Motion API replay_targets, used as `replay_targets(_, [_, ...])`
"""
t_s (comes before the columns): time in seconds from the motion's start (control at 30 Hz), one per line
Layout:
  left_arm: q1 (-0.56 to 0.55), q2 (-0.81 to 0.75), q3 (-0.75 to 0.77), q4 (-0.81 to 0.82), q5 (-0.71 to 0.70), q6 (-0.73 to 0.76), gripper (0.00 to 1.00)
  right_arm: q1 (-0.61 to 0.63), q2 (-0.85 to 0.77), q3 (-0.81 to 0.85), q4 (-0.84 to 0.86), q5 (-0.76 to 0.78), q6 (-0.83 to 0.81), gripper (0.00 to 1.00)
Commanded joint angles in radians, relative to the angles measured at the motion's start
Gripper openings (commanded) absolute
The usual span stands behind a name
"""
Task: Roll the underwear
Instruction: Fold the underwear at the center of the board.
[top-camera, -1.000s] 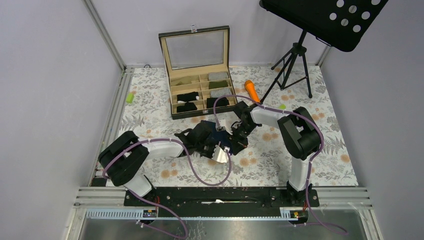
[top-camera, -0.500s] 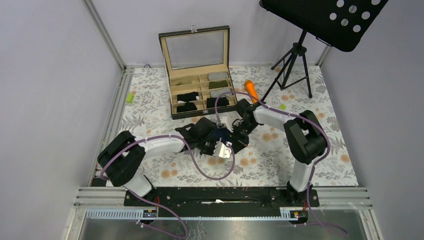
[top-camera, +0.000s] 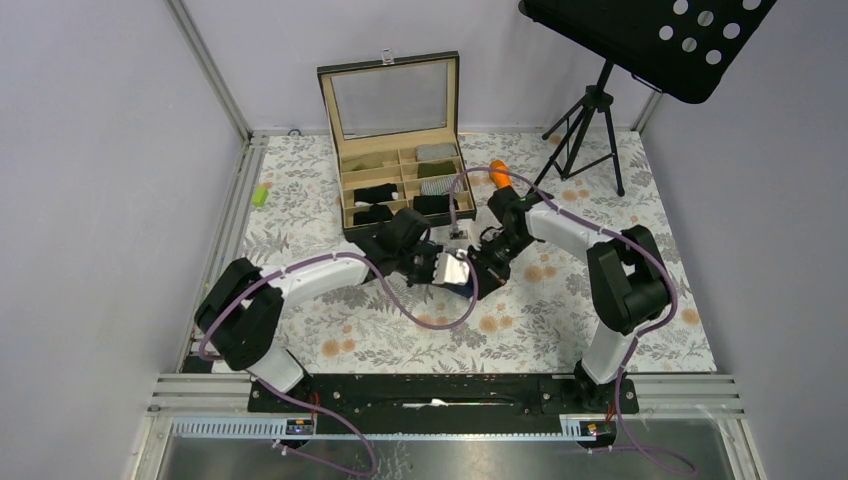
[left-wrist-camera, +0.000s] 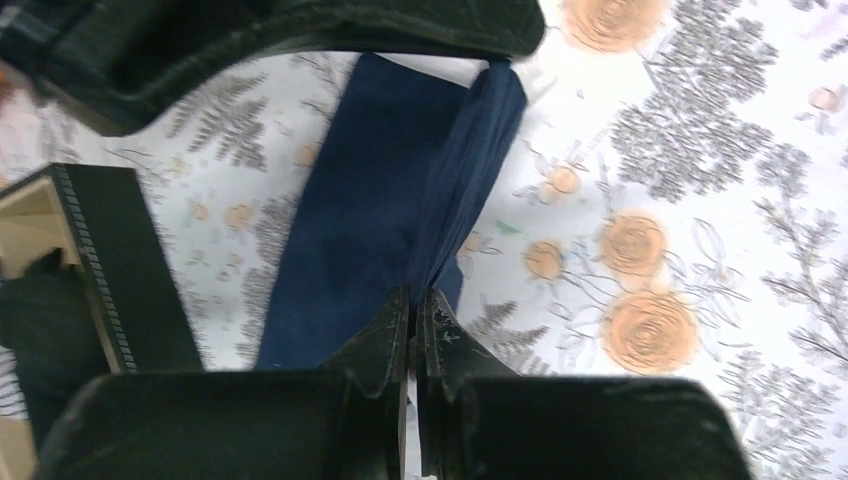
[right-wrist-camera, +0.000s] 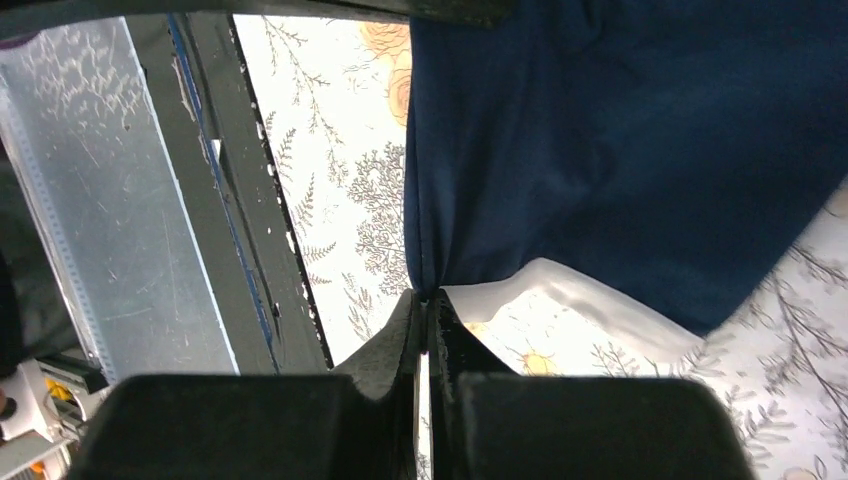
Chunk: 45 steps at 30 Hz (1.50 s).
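1. Floral tablecloth (top-camera: 560, 320): the work surface, nearest the arm bases and running under both hands.
2. Left gripper (left-wrist-camera: 413, 305): clenched on a gathered fold of the navy underwear (left-wrist-camera: 370, 200), which runs straight ahead of its fingertips as a long band.
3. Right gripper (right-wrist-camera: 425, 300): clamped on the white-trimmed edge of the same garment, with the cloth spreading ahead of its fingertips.
4. Judgement: the garment spans the two hands, equally near each. Rolling probably needs it laid flat along that axis first.
5. Compartment box (top-camera: 400, 190): just beyond both hands.

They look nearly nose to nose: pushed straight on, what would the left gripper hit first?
The navy underwear that the left gripper pinches, then probably the right gripper holding its far end; depth is unclear.
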<state>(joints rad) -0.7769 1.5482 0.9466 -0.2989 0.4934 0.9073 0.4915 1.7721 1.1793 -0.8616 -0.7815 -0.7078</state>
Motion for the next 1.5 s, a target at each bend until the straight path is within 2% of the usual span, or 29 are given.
replay_targets(0.0, [0.020,0.062,0.107,0.014,0.025,0.016,0.00,-0.057,0.025,0.052,-0.076,-0.040,-0.001,0.00])
replay_targets(0.47, [0.053,0.308,0.352,-0.027,-0.004,0.057,0.00,-0.228,0.170,0.127,-0.078,-0.048,0.004,0.00])
replay_targets(0.8, [0.077,0.429,0.451,-0.040,-0.036,-0.005,0.00,-0.250,0.298,0.265,-0.077,-0.033,0.076,0.02])
replay_targets(1.1, [0.100,0.433,0.450,0.000,-0.051,-0.101,0.00,-0.251,0.379,0.393,-0.080,-0.005,0.148,0.09])
replay_targets(1.27, [0.116,0.434,0.455,0.013,-0.056,-0.156,0.00,-0.251,0.413,0.417,-0.079,0.044,0.151,0.24])
replay_targets(1.4, [0.123,0.424,0.456,0.012,-0.056,-0.186,0.02,-0.253,0.387,0.455,-0.087,0.038,0.165,0.45])
replay_targets(1.47, [0.123,0.414,0.451,0.016,-0.058,-0.200,0.06,-0.254,0.381,0.477,-0.108,0.004,0.171,0.52])
